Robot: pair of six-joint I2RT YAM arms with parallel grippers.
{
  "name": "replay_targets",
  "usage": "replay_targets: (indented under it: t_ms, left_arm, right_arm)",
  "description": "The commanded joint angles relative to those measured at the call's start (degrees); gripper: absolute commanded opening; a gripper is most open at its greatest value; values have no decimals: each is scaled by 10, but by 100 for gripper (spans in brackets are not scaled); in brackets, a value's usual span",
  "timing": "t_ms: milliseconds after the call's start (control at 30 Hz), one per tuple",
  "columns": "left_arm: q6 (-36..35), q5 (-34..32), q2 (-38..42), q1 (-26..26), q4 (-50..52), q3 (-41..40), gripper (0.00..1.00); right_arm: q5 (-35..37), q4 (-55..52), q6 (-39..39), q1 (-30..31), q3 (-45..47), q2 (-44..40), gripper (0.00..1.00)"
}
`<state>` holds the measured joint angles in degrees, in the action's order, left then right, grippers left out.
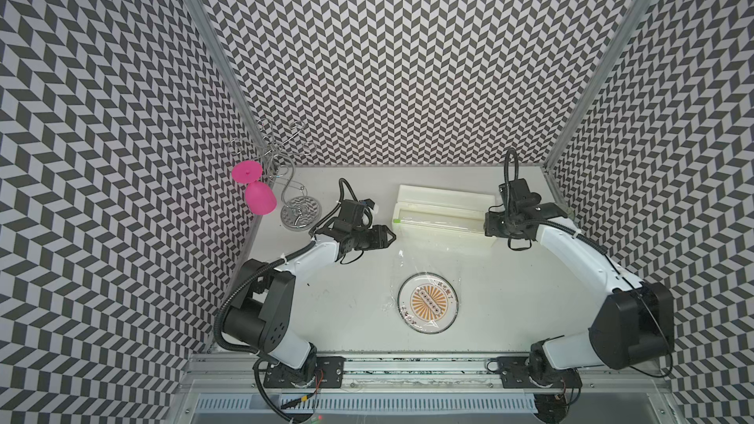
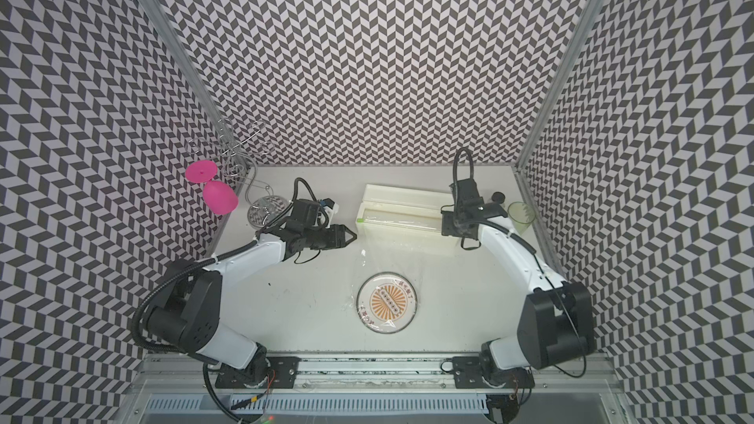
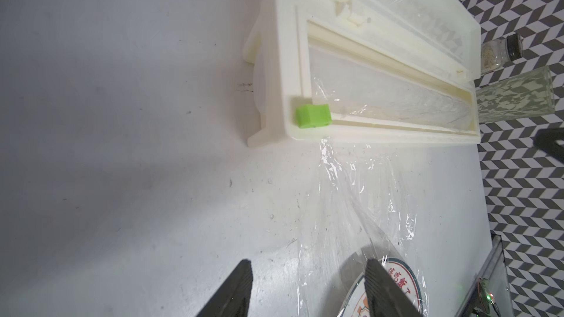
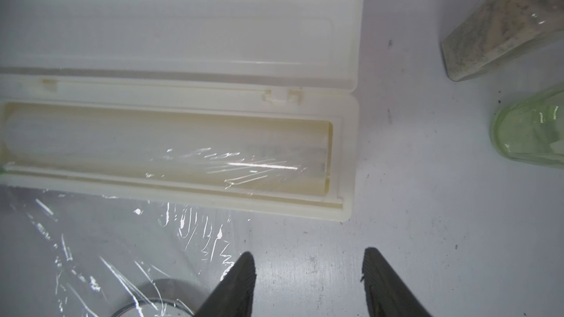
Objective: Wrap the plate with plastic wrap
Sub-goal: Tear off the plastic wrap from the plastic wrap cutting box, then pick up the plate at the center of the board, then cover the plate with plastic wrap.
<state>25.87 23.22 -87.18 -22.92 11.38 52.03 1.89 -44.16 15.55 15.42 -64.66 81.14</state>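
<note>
Left hand: fingers spread fairly wide with nothing between them. It hangs just off the short end of the dispenser box, the end that carries the green tab.
Right hand: fingers likewise apart and empty, over the tabletop near the box's opposite front corner.
Plate: flat on the tabletop between the two hands, nearer the arm bases and well apart from the box.
Plastic wrap: wrinkled film running from the box's long front edge, ahead of the left hand, down to the plate and lying over it. One side edge passes behind a left-hand finger in the wrist view; whether they touch cannot be told.
Box edges: lid folded back flat, roll exposed in the trough.
Open room: bare tabletop stretches on the left hand's outer side and between it and the plate.
Tight room: a green-tinted glass and a spice jar stand near the box end on the right hand's outer side.
Behind the left hand: a chrome stand with a pink glass hanging from it.
</note>
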Motion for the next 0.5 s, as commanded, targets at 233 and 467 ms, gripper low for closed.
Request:
replay_targets:
  t_ms: [233, 467]
  left_arm:
    - [54, -58, 162, -134, 88, -100, 59]
    - [119, -34, 200, -202, 88, -176, 60]
  right_arm:
    - [-188, 23, 60, 136, 181, -88, 41]
    - [-197, 50, 93, 187, 204, -99, 35]
